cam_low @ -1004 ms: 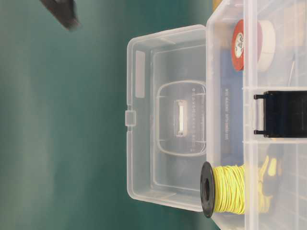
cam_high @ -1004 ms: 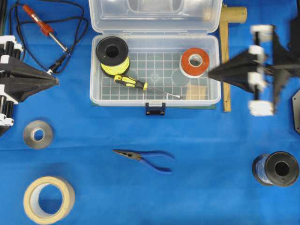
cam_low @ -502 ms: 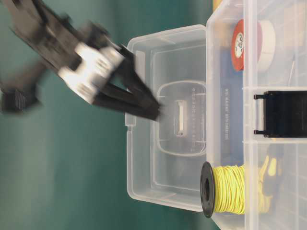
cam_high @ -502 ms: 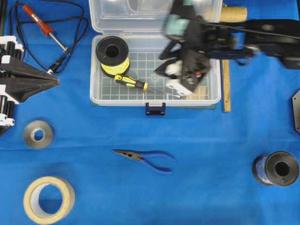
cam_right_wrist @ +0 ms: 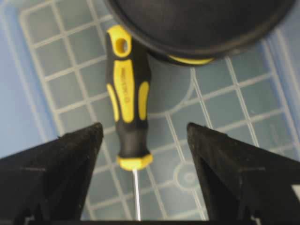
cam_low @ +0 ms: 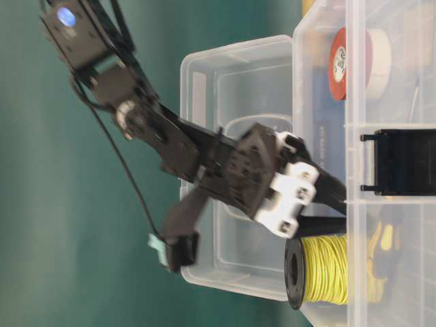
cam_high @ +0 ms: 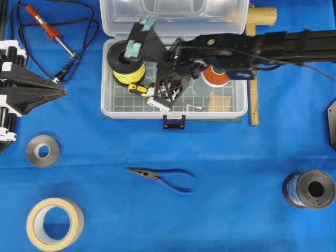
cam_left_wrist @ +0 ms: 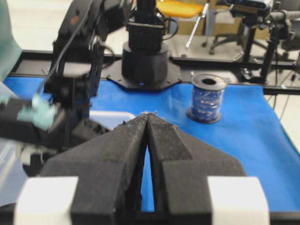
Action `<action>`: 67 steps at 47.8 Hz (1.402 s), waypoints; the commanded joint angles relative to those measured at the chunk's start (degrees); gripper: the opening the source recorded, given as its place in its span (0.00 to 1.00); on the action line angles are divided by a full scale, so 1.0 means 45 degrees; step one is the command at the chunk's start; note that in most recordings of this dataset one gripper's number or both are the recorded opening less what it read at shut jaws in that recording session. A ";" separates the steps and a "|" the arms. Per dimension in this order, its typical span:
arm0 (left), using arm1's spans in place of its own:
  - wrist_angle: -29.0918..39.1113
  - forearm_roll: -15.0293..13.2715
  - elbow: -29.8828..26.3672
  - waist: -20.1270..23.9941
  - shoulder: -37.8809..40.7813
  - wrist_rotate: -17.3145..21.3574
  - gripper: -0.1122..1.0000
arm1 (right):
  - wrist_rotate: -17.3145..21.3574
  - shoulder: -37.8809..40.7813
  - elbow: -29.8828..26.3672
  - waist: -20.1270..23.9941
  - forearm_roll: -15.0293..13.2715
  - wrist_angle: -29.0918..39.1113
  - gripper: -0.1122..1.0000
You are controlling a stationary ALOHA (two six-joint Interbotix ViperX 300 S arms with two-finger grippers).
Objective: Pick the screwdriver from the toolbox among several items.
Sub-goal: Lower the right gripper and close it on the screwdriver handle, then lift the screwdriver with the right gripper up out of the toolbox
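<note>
From overhead, my right gripper (cam_high: 157,94) reaches across into the toolbox (cam_high: 239,105), and my arm covers most of the screwdriver (cam_high: 137,88); only the yellow butt of its handle shows beside the yellow wire spool (cam_high: 125,59), and a short piece of silver shaft near the front wall; the red-and-white tape roll (cam_high: 215,76) is half hidden under my forearm, and the small tan block (cam_high: 221,102) peeks out by the right wall; my left gripper (cam_high: 60,91) rests well apart at the left edge, its tips together in a point.

At table level the picture is turned on its side; my right gripper (cam_low: 327,208) is blurred over the open lid and its tips are lost behind the toolbox (cam_low: 323,82) wall; the screwdriver (cam_low: 385,238) is only a yellow-and-black smear through the plastic, next to the wire spool (cam_low: 317,269).

My left wrist camera shows my left gripper (cam_left_wrist: 147,122) with fingers pressed together, nothing between them; the toolbox is mostly blocked.

My right wrist camera shows my fingers (cam_right_wrist: 61,164) spread wide on either side of the screwdriver (cam_right_wrist: 127,98), not touching it; it lies flat on the gridded floor, its butt tucked under the spool's black flange (cam_right_wrist: 197,23); the shaft is cut off at the bottom.
</note>
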 commanded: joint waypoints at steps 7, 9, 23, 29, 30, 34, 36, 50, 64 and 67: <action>-0.0117 -0.0020 -0.0137 0.0000 0.0098 0.0020 0.10 | -0.0020 0.0527 -0.0801 0.0020 0.0332 0.0195 0.75; -0.0098 -0.0020 -0.0137 0.0000 0.0098 0.0039 0.10 | -0.0039 0.0703 -0.0801 0.0039 0.0430 0.0234 0.75; -0.0059 -0.0020 -0.0137 0.0078 0.0098 0.0020 0.10 | -0.0020 0.0801 -0.0781 0.0078 0.0488 0.0430 0.33; -0.0059 -0.0020 -0.0137 0.0098 0.0059 0.0020 0.10 | -0.0020 0.0078 -0.0762 0.0078 0.0449 0.0703 0.33; -0.0059 -0.0020 -0.0137 0.0117 0.0059 0.0020 0.10 | -0.0020 -0.0098 -0.0762 0.0078 0.0430 0.0723 0.33; -0.0059 -0.0020 -0.0137 0.0117 0.0039 0.0020 0.10 | 0.0078 -0.0820 -0.0723 0.0078 0.0391 0.0957 0.33; -0.0059 -0.0020 -0.0117 0.0117 0.0039 0.0020 0.10 | 0.0098 -0.1230 -0.0723 0.0078 0.0371 0.1152 0.33; -0.0039 -0.0020 -0.0137 0.0117 0.0020 0.0020 0.10 | 0.0781 -0.3887 -0.0723 0.0918 0.0176 0.2813 0.33; -0.0039 -0.0020 -0.0117 0.0117 0.0020 0.0020 0.10 | 0.2285 -0.3555 -0.0781 0.3086 -0.0684 0.2734 0.33; -0.0039 -0.0020 -0.0137 0.0117 0.0020 0.0020 0.10 | 0.2637 -0.3145 -0.0820 0.3438 -0.0957 0.2500 0.33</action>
